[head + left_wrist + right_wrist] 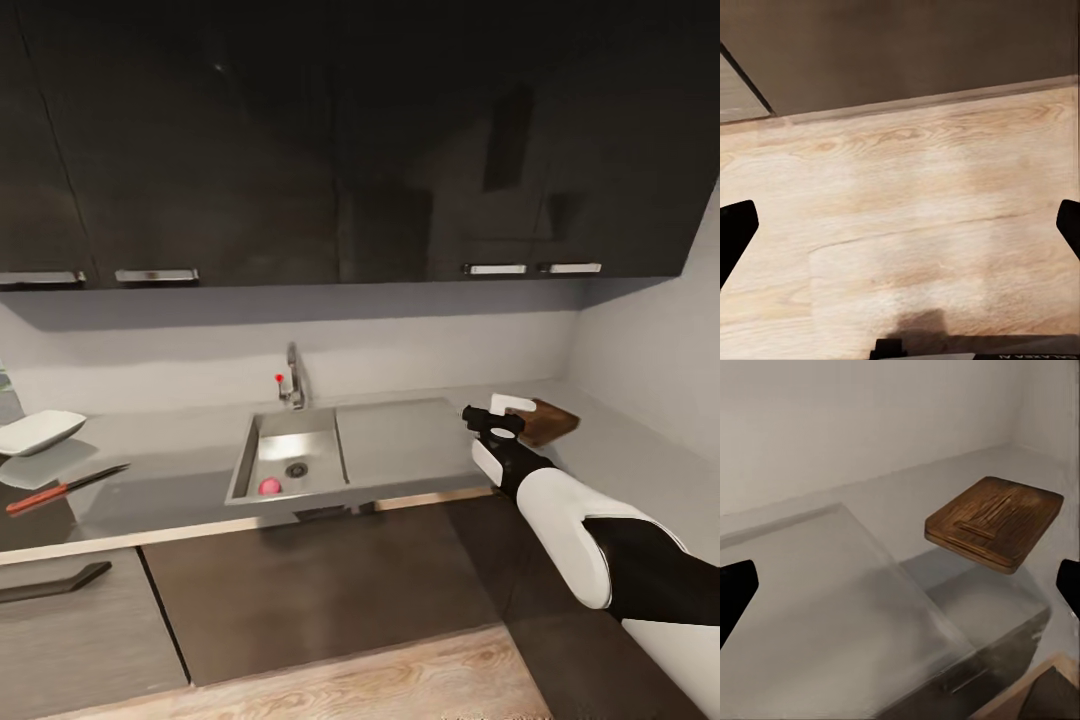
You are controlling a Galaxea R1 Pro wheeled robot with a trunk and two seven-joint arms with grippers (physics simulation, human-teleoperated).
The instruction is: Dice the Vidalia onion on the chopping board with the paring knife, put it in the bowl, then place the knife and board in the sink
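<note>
A small pinkish-red Vidalia onion [269,487] lies in the steel sink [252,463], near the round drain. The paring knife [65,488] lies on the grey countertop [170,470] at the left, in front of the white bowl [38,430]. At the right end lies the brown chopping board [552,420] [994,521], looking tilted with a shadow under it. My right gripper [497,412] [900,592] hovers open just short of the board, holding nothing. My left gripper [900,232] is open over the wooden floor.
The tap [294,380] with its red dot stands behind the basin, and the drainboard [400,450] [832,607] lies between the sink and the board. Dark wall cabinets [300,150] hang above. Dark cabinet fronts [320,590] stand below the counter, and a side wall [660,350] closes the right end.
</note>
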